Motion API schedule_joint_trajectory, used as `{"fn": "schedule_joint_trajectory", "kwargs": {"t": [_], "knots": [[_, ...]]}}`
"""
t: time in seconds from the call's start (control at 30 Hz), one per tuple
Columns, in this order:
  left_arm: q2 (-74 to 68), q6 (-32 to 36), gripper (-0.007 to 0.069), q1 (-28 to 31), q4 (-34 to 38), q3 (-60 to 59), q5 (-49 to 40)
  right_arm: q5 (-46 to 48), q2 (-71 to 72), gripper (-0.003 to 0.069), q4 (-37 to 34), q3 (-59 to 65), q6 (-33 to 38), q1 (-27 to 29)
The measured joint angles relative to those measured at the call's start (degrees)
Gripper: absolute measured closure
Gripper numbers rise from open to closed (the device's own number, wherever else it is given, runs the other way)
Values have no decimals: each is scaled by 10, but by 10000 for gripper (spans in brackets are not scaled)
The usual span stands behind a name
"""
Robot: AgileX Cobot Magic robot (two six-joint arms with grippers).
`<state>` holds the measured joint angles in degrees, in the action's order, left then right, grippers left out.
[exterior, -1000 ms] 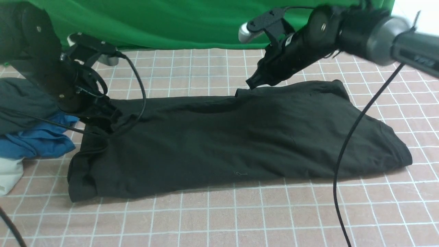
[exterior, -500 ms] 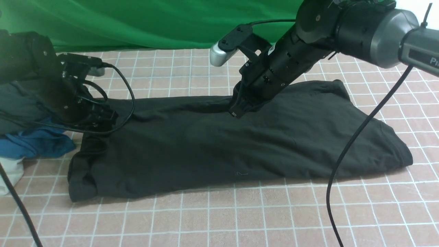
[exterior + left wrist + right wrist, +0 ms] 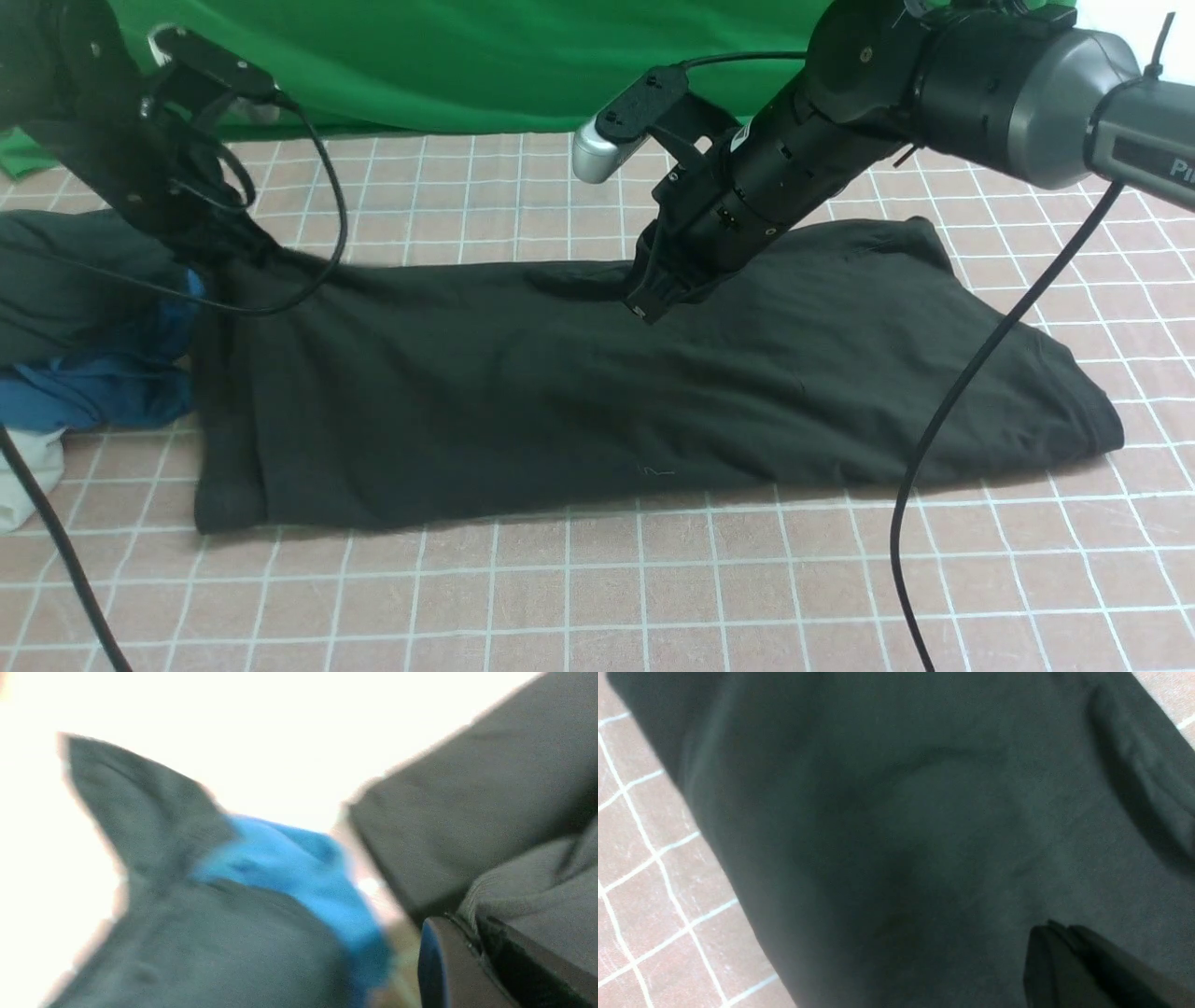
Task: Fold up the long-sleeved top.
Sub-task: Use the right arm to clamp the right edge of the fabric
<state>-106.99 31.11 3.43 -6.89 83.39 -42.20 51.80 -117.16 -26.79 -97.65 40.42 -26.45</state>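
Left hand (image 3: 229, 250) clamps long-sleeved top (image 3: 560, 392) corner; right hand (image 3: 651, 303) closed; long axis left-right.

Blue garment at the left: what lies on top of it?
A dark grey-green garment lies over the blue garment; the black top's raised left edge hides its right side. How far the blue runs underneath is covered.

A robot lab bench: green backdrop cloth (image 3: 467, 56) hangs behind a pink gridded tabletop (image 3: 560, 597).
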Motion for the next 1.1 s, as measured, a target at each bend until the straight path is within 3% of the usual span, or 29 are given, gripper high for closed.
{"fn": "schedule_joint_trajectory", "kwargs": {"t": [0.27, 0.4, 0.5, 0.53, 0.6, 0.63, 0.67, 0.8, 0.87, 0.97, 1.0, 1.03, 1.1], "knots": [[-11, 1, 582, 0, -20, 2, 102, -9, 0, 627, 15, 0, 1, 0], [-41, 1, 489, 0, -29, 2, 108, -10, 0, 596, 49, 0, -15, 0], [-61, -9, 359, 0, -66, 2, 109, -10, 0, 515, 118, 0, -65, 0], [-62, -11, 351, 0, -70, 2, 109, -10, 0, 509, 123, 0, -74, 0], [-62, -64, 253, 0, -126, 2, 109, -2, 1, 420, 178, 0, -118, 5], [-62, -70, 246, 0, -131, 2, 109, -1, 1, 413, 181, 0, -120, 6], [-57, -117, 181, 0, -169, 2, 106, 19, 5, 372, 199, 0, -133, 16], [-31, -184, 127, 0, -172, 2, 99, 60, 21, 389, 213, 2, -154, 48], [-13, -169, 171, 0, -115, 2, 101, 74, 30, 426, 214, 7, -159, 70], [1, -6, 398, -12, 79, 2, 82, 75, 48, 449, 216, 33, -168, 103], [1, -6, 415, -12, 79, 2, 79, 74, 49, 449, 216, 35, -168, 107], [-2, 59, 503, -22, 136, 2, 64, 70, 55, 450, 216, 45, -169, 115], [-13, 113, 564, -41, 190, 2, 44, 58, 63, 452, 215, 59, -171, 125]]}}
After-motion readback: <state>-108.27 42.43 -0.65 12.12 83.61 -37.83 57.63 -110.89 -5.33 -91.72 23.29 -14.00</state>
